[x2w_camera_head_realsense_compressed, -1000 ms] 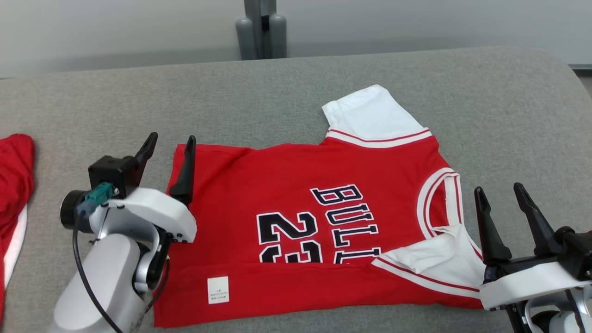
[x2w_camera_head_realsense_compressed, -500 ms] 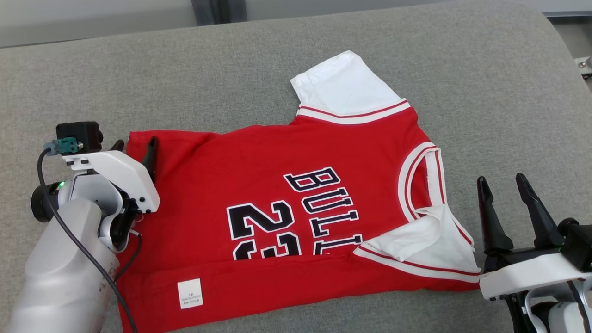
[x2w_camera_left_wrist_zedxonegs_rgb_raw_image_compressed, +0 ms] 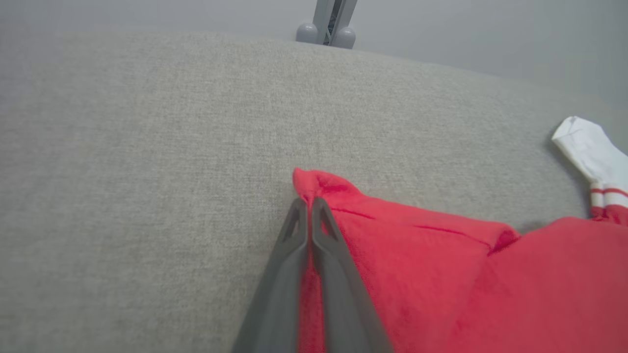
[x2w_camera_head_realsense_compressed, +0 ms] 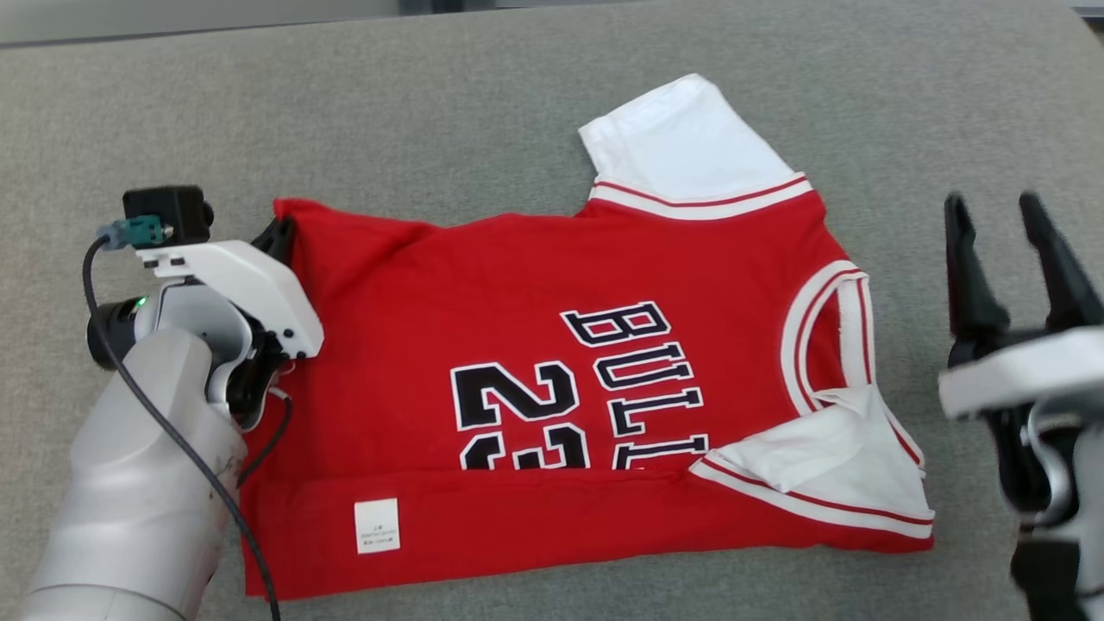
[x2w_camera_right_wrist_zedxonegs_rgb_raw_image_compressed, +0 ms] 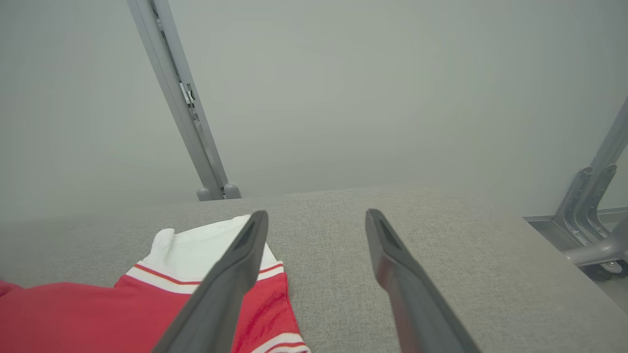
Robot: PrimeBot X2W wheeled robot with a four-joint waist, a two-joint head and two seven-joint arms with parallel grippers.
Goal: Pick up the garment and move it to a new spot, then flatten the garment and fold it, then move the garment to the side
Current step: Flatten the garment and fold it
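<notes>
The garment [x2w_camera_head_realsense_compressed: 552,345] is a red jersey with white sleeves and black lettering, lying partly folded on the grey surface. My left gripper [x2w_camera_head_realsense_compressed: 278,231] sits at its far left corner. In the left wrist view the left gripper [x2w_camera_left_wrist_zedxonegs_rgb_raw_image_compressed: 305,202] has its fingers pressed together, with the red hem corner of the garment [x2w_camera_left_wrist_zedxonegs_rgb_raw_image_compressed: 417,264] pinched between them. My right gripper [x2w_camera_head_realsense_compressed: 992,203] stands open to the right of the jersey's collar side, apart from the cloth. The right wrist view shows the right gripper [x2w_camera_right_wrist_zedxonegs_rgb_raw_image_compressed: 316,213] with nothing between its fingers, and the garment [x2w_camera_right_wrist_zedxonegs_rgb_raw_image_compressed: 122,309] lies low on its left.
The grey padded surface [x2w_camera_head_realsense_compressed: 483,112] extends well beyond the jersey on all sides. A metal post [x2w_camera_left_wrist_zedxonegs_rgb_raw_image_compressed: 326,19] rises behind its far edge. At the right end the surface [x2w_camera_right_wrist_zedxonegs_rgb_raw_image_compressed: 490,255] drops off, with a metal frame foot [x2w_camera_right_wrist_zedxonegs_rgb_raw_image_compressed: 588,235] beyond it.
My left gripper has gone from open to shut on the jersey's far left corner. My right gripper has moved forward. The head camera has shifted.
</notes>
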